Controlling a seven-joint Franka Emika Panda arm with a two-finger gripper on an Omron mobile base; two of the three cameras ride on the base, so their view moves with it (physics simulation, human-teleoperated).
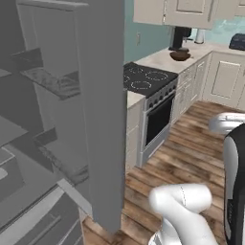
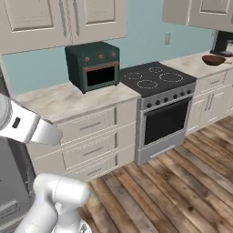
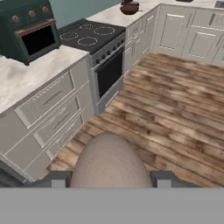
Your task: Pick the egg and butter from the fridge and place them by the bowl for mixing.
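In the hand view a pale beige egg [image 3: 109, 162] sits large between my two dark fingertips [image 3: 59, 179], so my gripper [image 3: 110, 179] is shut on it, held above the wooden floor. The grey fridge [image 1: 100, 95] stands open on the left of the left base view, its door edge and grey shelves close to the camera. Far off on the counter past the stove rests the dark brown bowl [image 1: 180, 55] [image 2: 213, 59] [image 3: 129, 8]. The butter is out of view.
A black-topped stove [image 1: 143, 79] [image 2: 154, 77] [image 3: 89, 35] with an oven below stands between the fridge and the bowl. A dark green toaster oven [image 2: 93, 66] [image 3: 28, 30] sits on the counter. A coffee machine [image 1: 179, 36] stands behind the bowl. Wooden floor [image 2: 182, 182] lies open.
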